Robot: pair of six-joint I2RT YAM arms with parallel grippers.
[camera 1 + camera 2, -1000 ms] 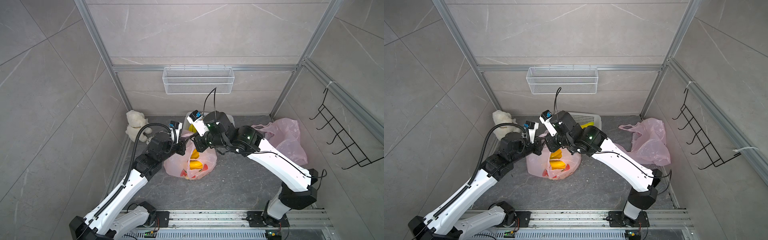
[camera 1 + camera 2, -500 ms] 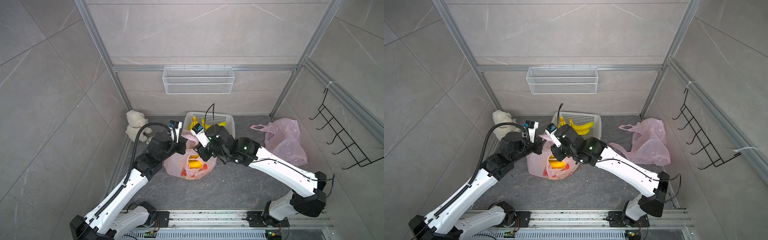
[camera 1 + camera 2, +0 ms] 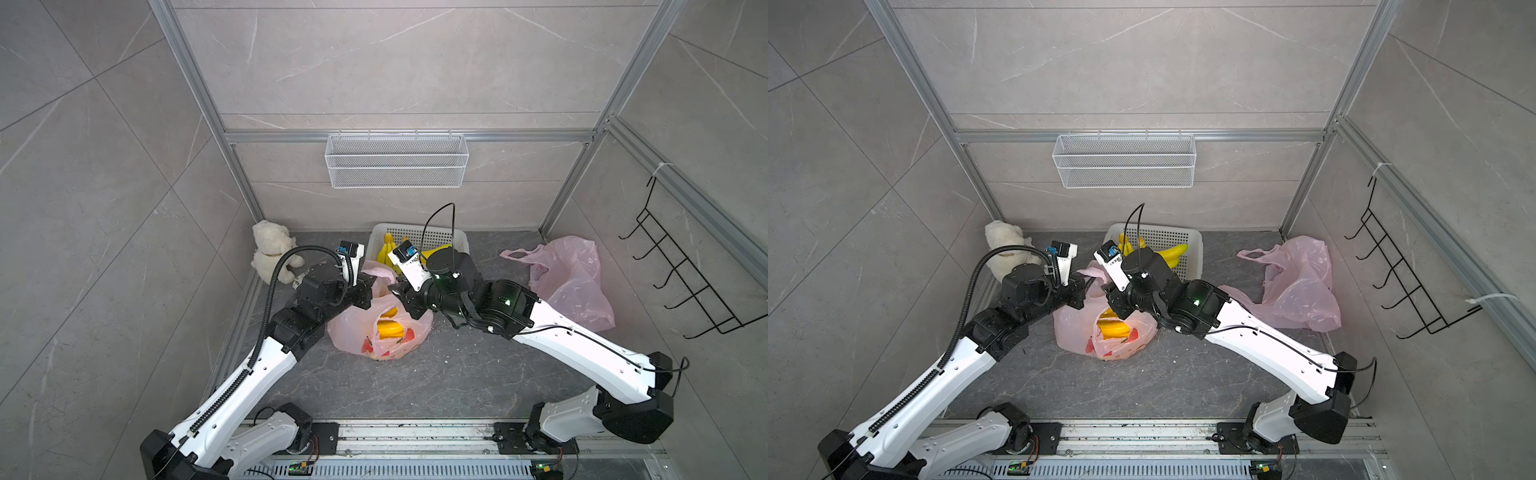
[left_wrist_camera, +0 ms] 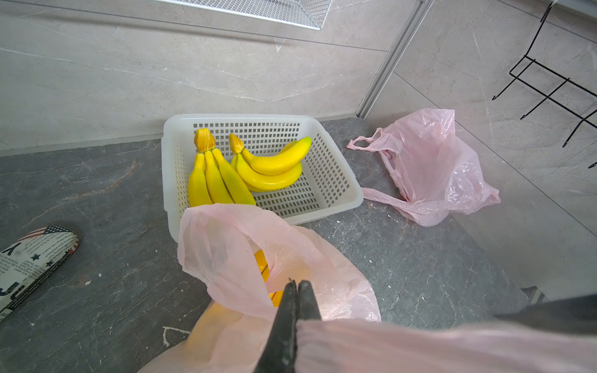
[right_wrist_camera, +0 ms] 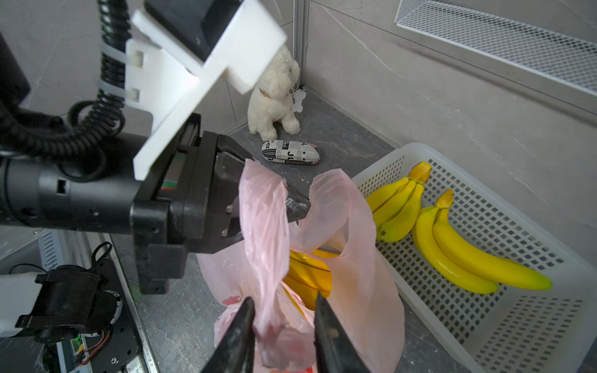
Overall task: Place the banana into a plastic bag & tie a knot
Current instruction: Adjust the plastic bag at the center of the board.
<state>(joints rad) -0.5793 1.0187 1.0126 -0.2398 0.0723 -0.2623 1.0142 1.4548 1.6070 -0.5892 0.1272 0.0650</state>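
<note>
Right hand (image 5: 283,298) has loosened
Left hand (image 4: 298,284) stays clamped on the plastic bag (image 3: 374,332); the right, at 3 o'clock, fingers parted around a handle (image 5: 265,226).

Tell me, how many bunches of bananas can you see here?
3. In the white basket lie one bunch and a second bunch; a third bunch sits inside the pink bag. The bag's folds might hide more.

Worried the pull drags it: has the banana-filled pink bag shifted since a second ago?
No. The banana-filled pink bag lies where it did, just in front of the white basket.
</note>
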